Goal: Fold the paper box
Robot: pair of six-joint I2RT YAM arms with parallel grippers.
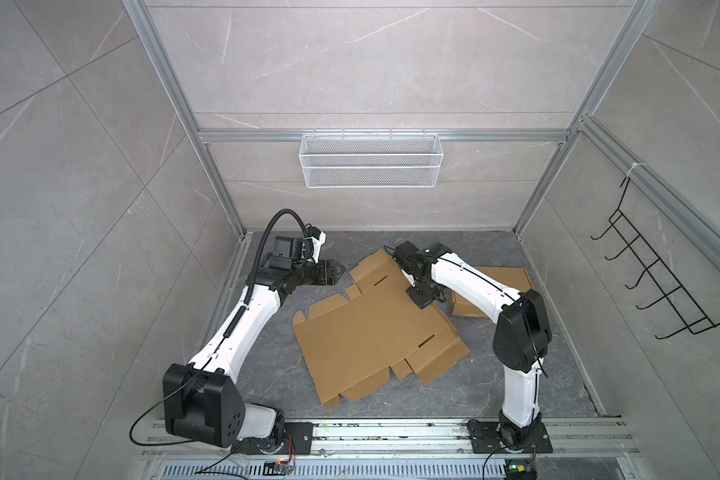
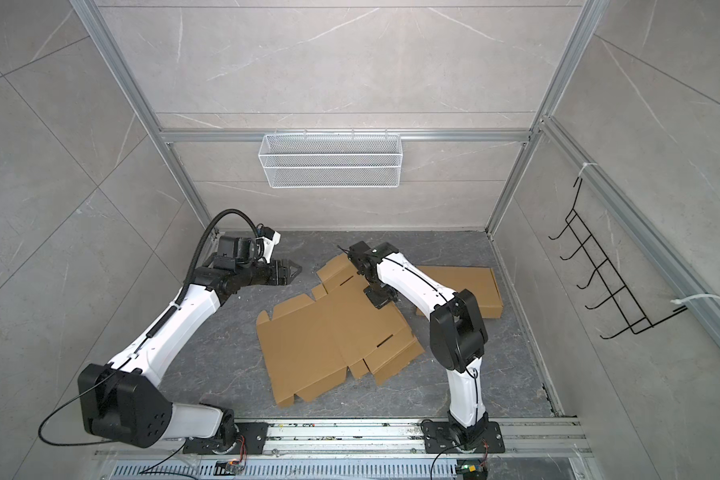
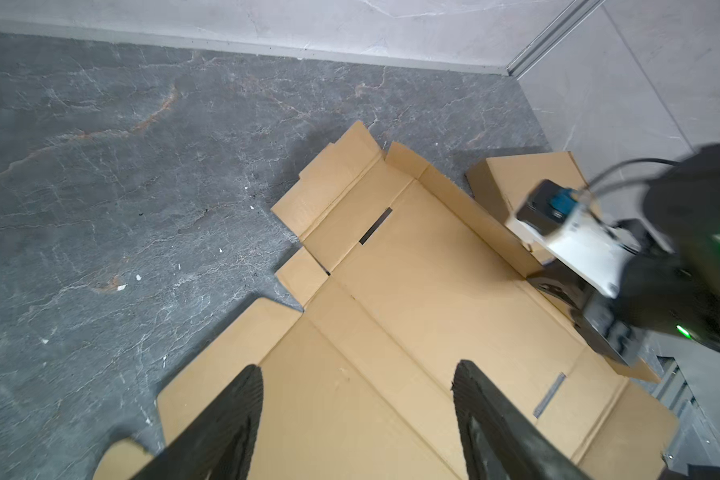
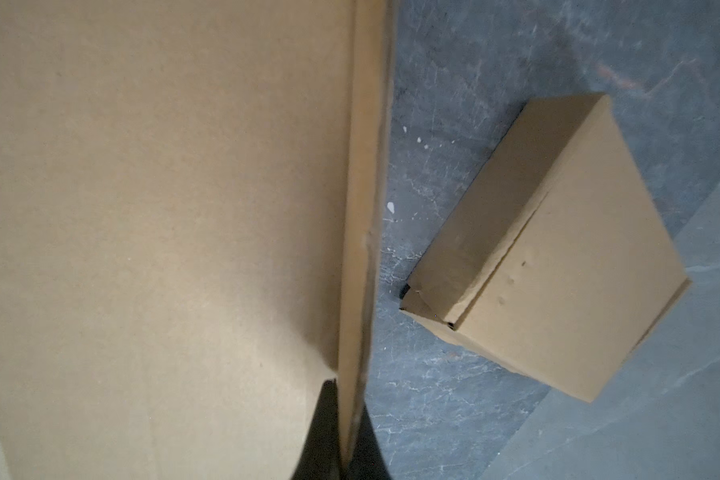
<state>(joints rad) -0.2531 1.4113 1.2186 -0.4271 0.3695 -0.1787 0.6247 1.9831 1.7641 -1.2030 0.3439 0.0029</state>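
Your flat box [image 1: 371,332] lay open in the middle of the dark table [image 1: 275,374], with its far end between your two arms. It looked thin and light, so I think it would lift easily. It might also slide on the smooth table if you pushed it. The big parts looked stiff, but the pressed lines should bend, and a hard pinch could dent the card. The best places to hold it seemed to be the thin outer flaps, close to a fold line, not the wide middle. Your right gripper [image 4: 347,399] was pinched shut on one side flap [image 4: 362,166] at the far right edge of the flat box, and that flap stood up on its edge. Your left gripper [image 3: 358,365] was spread wide with nothing in it. It hung just above the near left part of the flat box in its own view. I counted one flat box, one finished box [image 4: 558,249] sitting on the table off to the right, two cut slots [image 1: 379,280] in the flat box, two grippers, one wire basket [image 1: 371,162] on the back wall, and one black hook rack [image 1: 661,278] on the right wall.
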